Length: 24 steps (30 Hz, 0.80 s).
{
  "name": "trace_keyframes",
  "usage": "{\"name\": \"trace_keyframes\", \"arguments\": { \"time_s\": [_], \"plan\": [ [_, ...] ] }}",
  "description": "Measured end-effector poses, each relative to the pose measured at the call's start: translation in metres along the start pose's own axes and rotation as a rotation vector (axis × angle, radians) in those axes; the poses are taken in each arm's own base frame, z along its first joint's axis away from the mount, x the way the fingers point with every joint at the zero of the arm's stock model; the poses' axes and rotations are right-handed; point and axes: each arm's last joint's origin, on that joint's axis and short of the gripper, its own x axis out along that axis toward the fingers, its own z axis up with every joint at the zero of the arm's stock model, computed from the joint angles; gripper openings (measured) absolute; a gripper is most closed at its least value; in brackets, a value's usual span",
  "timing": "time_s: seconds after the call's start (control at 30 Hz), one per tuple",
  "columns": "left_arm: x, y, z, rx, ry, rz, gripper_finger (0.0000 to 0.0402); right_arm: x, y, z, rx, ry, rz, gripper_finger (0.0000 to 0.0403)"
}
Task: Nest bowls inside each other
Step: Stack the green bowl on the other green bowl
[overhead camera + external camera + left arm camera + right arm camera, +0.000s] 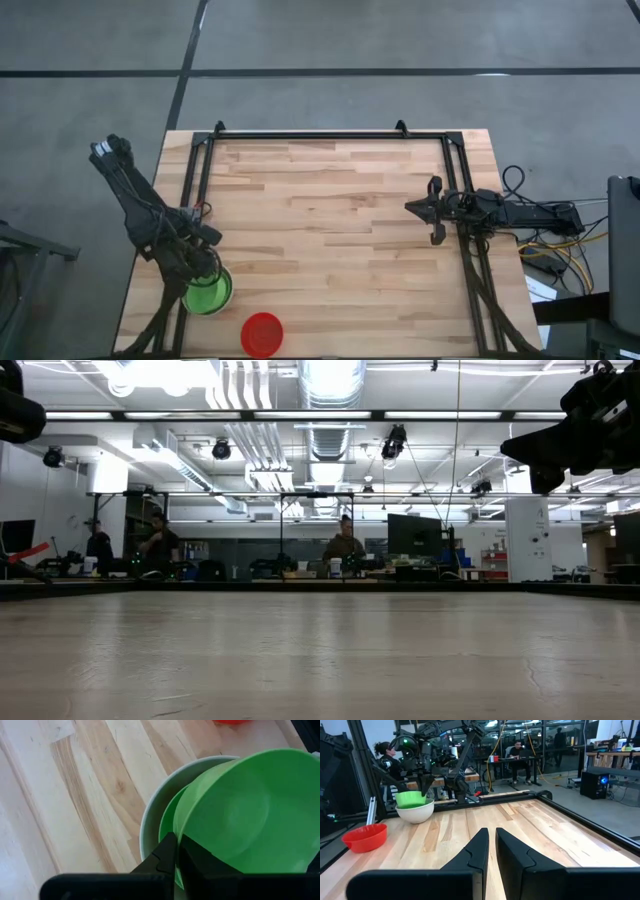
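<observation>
A pale grey-white bowl (152,807) stands on the wooden table near its front left corner, with a green bowl (167,822) nested in it. My left gripper (177,842) is shut on a second green bowl (250,810), which sits tilted over those two. The right wrist view shows the same stack (412,802) under the left gripper (422,787). A red bowl (262,333) rests on its base alone by the front edge. My right gripper (491,837) waits slightly open at the table's right side, level, touching nothing. My left gripper pinches the upper green bowl's rim (181,832) between its two fingers, one finger inside the bowl and one outside. The fingers come from above, slanting down. The bowl is tilted, its lower part inside the grey-white bowl; whether it rests on the green bowl beneath, I cannot tell.
Black frame rails (330,137) run along the table's far, left and right sides. Cables (550,250) lie off the right edge. The bare wooden middle of the table (330,230) is free room. People sit at desks in the room beyond.
</observation>
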Motion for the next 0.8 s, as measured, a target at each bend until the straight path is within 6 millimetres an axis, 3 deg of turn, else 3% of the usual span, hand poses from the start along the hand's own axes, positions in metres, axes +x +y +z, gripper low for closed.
{"name": "trace_keyframes", "arguments": {
  "time_s": [0.43,0.8],
  "plan": [
    [0.012,0.000,-0.007,-0.047,0.036,-0.016,0.0037,0.000,0.000,0.000,0.000,0.000,0.000,0.0034],
    [0.009,0.001,-0.007,-0.047,0.020,-0.026,0.0038,0.000,0.000,0.000,0.000,0.000,0.000,0.0034]
  ]
}}
